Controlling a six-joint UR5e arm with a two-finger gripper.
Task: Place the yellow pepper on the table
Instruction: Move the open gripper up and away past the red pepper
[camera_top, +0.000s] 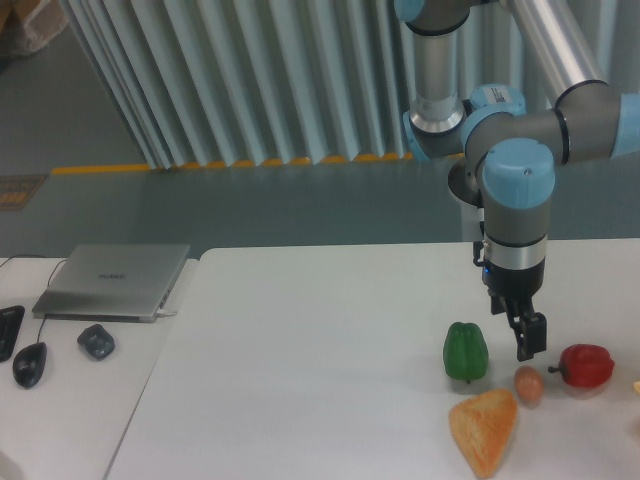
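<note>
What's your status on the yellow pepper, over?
Gripper hovering between green pepper and red pepper, jaw state unclear. Yellow pepper not in view. Small onion directly below.

text: none readable | laptop (112, 280), left of frame: faint mark on closed lid, too small to make out | other surfaces: no legible labels or numbers

Pepper (466, 351) sitting left of onion (529, 385) w/ another pepper (586, 366) at right; wedge (484, 430) lying in front; all resting on desk (310, 380), laptop (112, 281) far left.
</note>
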